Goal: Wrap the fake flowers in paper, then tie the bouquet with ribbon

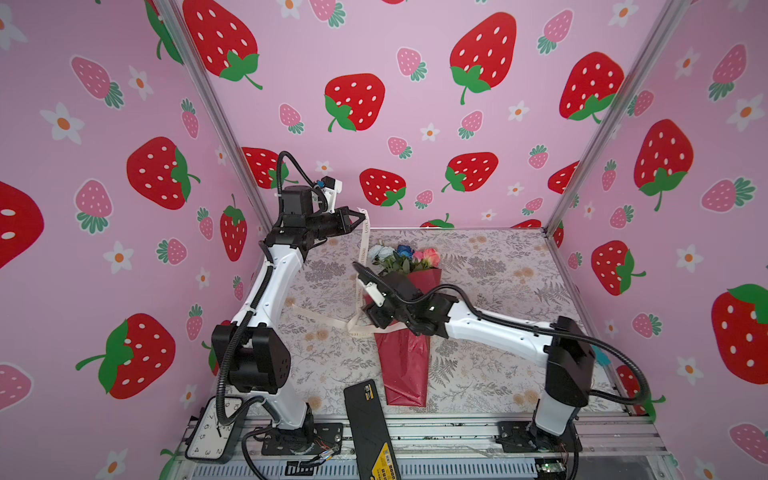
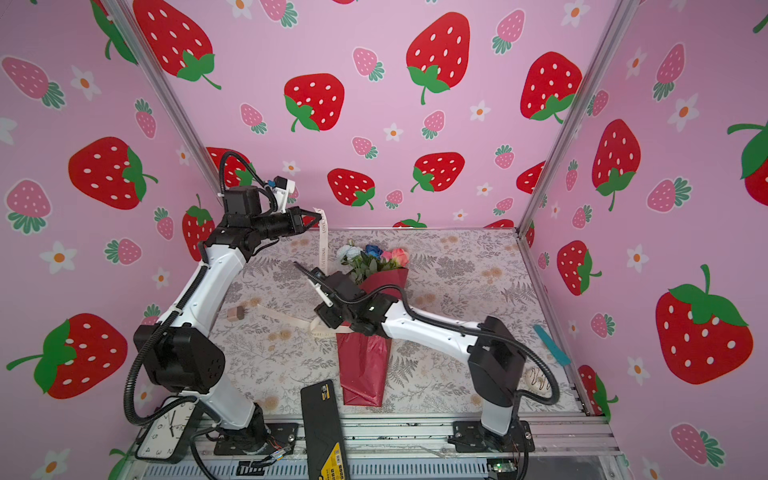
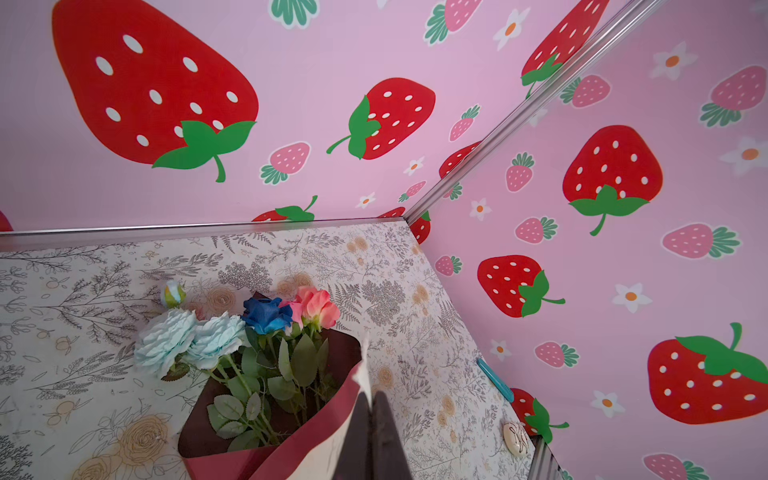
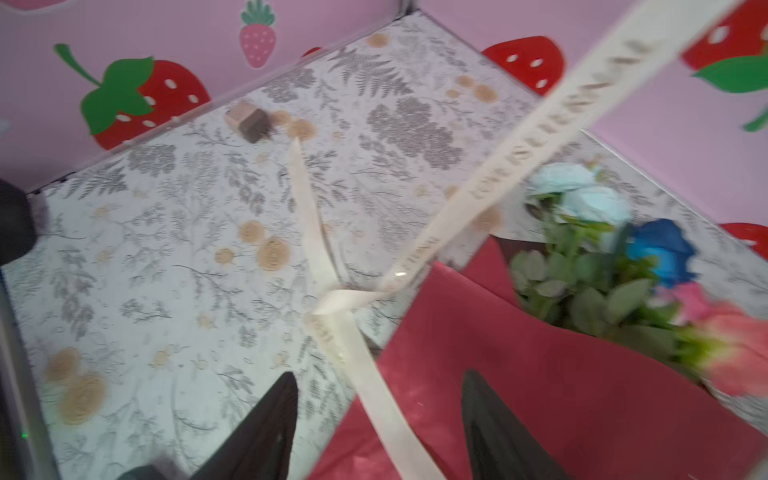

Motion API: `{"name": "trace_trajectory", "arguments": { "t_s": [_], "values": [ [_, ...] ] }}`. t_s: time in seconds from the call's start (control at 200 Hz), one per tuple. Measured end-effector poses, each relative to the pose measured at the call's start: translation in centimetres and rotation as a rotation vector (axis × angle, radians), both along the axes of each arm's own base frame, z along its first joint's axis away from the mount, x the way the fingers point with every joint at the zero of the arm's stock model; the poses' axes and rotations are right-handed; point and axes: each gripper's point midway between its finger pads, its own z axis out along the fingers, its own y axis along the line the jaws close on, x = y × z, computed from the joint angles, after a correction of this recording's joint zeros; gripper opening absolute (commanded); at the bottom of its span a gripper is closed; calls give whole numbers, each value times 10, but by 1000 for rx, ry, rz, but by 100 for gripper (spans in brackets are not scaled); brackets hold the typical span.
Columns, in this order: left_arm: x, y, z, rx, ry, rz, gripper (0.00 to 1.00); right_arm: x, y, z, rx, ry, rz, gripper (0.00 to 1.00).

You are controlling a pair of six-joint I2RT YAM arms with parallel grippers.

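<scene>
Clamped one end of the cream lettered ribbon in the closed left pincer, high above the table. Found the bouquet of fake flowers lying mid-table, long axis front to back, blooms toward the rear wall. Hung the right pincer, jaws apart and gripping nothing, over the wrapping's waist, the nearer arm to the loose ribbon crossing just beside it.
</scene>
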Motion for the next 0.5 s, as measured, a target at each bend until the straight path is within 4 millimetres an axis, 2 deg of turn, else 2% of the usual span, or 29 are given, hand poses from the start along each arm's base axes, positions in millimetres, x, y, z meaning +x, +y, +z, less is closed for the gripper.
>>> {"name": "trace_trajectory", "arguments": {
  "t_s": [0.08, 0.205, 0.5],
  "values": [
    [1, -1, -4, -3, 13, -8, 0, -6, 27, -26, -63, -1, 65, 74],
    [-1, -3, -3, -7, 13, -22, 0, -1, 52, -58, -132, -2, 117, 75],
    [-5, -5, -6, -5, 22, -44, 0, 24, 96, -107, -195, -20, 169, 82]
  ]
}}
